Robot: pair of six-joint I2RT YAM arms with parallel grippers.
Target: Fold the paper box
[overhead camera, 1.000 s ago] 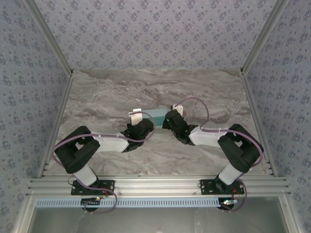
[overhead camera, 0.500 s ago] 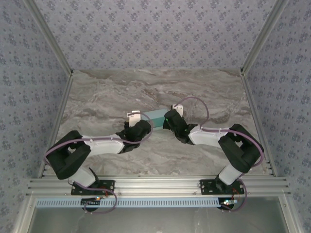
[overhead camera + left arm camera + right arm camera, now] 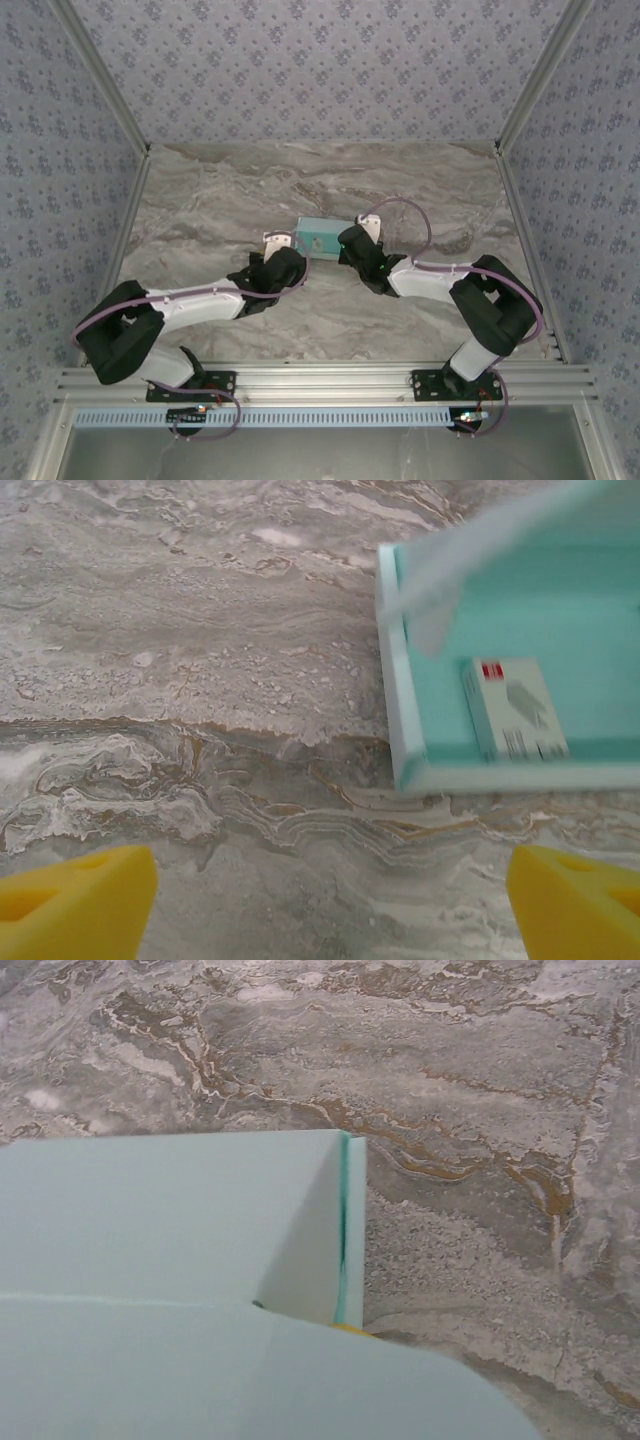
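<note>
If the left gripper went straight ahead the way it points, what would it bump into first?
Probably the marble table, right beside the paper box. The left gripper aims just past the box's near corner, though depth is unclear.

So the table (image 3: pixel 200 200) is a grey-brown marble-look top with tan veins running across it, and a pale blue box (image 3: pixel 318 238) made of thin card sits on it roughly in the middle, bottom edge touching the surface.
</note>
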